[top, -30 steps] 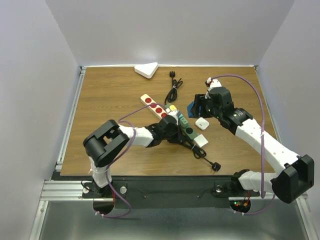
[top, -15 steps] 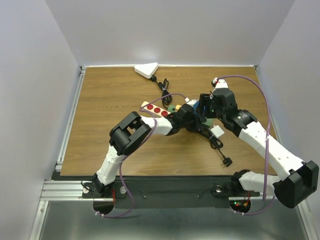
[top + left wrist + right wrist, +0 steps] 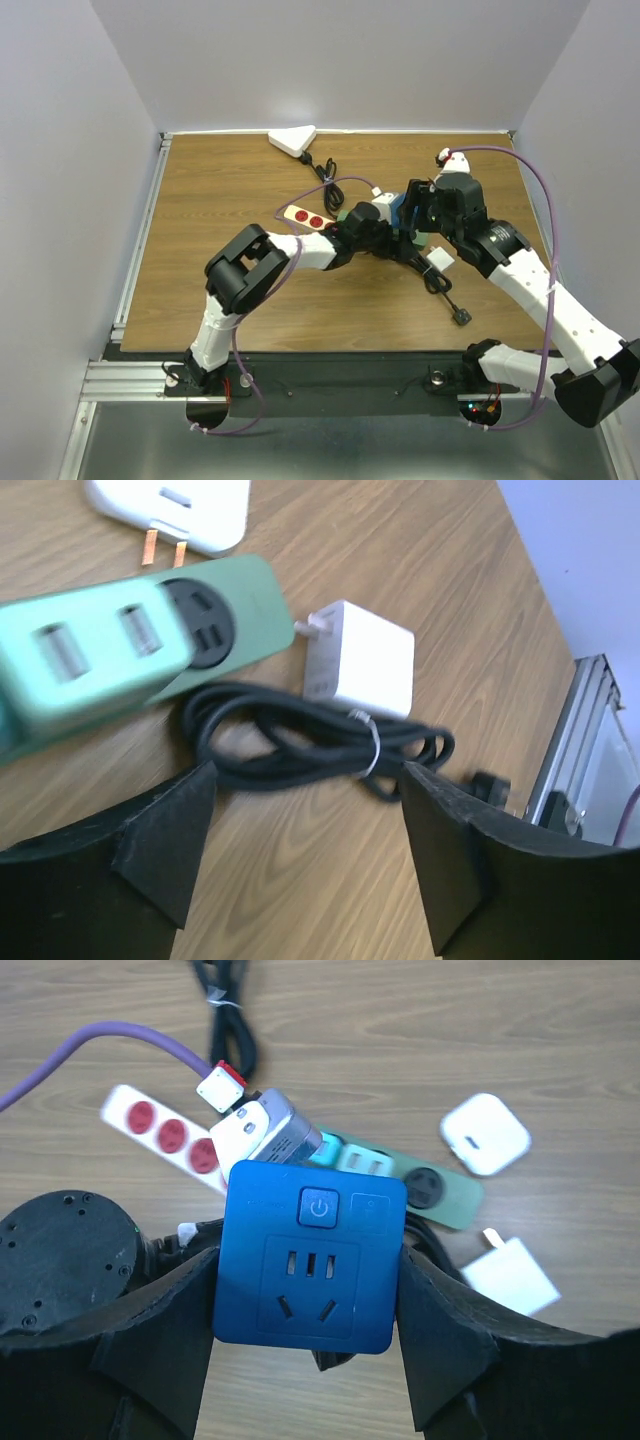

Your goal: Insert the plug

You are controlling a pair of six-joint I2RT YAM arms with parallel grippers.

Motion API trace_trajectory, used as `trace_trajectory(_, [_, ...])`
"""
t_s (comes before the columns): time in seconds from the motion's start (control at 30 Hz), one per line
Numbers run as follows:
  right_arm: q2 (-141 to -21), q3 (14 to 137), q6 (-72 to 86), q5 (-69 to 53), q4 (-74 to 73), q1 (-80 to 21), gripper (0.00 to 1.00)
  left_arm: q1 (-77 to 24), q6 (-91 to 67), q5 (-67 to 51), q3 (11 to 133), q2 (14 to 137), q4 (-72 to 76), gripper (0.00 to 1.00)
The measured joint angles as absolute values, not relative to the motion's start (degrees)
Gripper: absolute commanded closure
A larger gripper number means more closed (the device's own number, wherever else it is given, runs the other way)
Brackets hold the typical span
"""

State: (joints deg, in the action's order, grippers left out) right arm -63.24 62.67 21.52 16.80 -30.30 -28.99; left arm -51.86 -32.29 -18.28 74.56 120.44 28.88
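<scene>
Bright, even light from overhead on my surface [image 3: 200, 200] — shadows soft, no real glare. Left wrist cam's blurred, esp. the green strip [image 3: 100, 660]; right wrist cam's sharp — my fingers [image 3: 450, 1350] there just dark, underlit masses.

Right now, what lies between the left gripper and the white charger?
In the left wrist view, a bundled black cable lies across the stretch between the open left gripper and the white charger.

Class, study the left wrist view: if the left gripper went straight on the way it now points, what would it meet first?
Most likely the bundled black cable, lying just ahead of the open left gripper; the white charger sits beyond it. Depth is unclear.
</scene>
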Motion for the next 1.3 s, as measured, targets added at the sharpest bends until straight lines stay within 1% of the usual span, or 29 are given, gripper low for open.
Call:
trace_trajectory(0.2, [-63.55,65.63,24.34,10.87,-29.71,-31.0,1.0,-49.41,-25.98,-16.45,64.69,108.64,25.15,0.13])
trace_trajectory(0.4, [-64.55,67.05,25.65,7.14,-29.58,-31.22,0.99,-47.46,-19.46,-13.61,60.8,103.63,20.86,0.13])
trace_trajectory(0.6, [-64.79,67.18,23.68,11.42,-30.39,-28.67,1.0,-43.64,-15.84,-12.99,57.52,101.27,18.37,0.13])
trace_trajectory(0.87, [-64.77,67.26,23.33,10.17,-30.48,-28.62,1.0,-38.37,-14.66,-7.64,60.47,101.27,16.14,0.11])
trace_trajectory(0.97, [-64.77,67.24,23.38,10.11,-30.48,-28.58,1.0,-34.68,-13.93,-6.28,63.13,101.97,16.19,0.11])
trace_trajectory(1.13, [-64.34,65.78,23.44,10.02,-30.44,-28.58,1.0,-28.03,-12.64,-4.8,70.06,107.46,18.2,0.11])
trace_trajectory(1.3, [-63.88,64.64,23.44,9.98,-31.0,-28.58,1.0,-26.52,-11.79,-4.38,75.7,114.67,16.67,0.11])
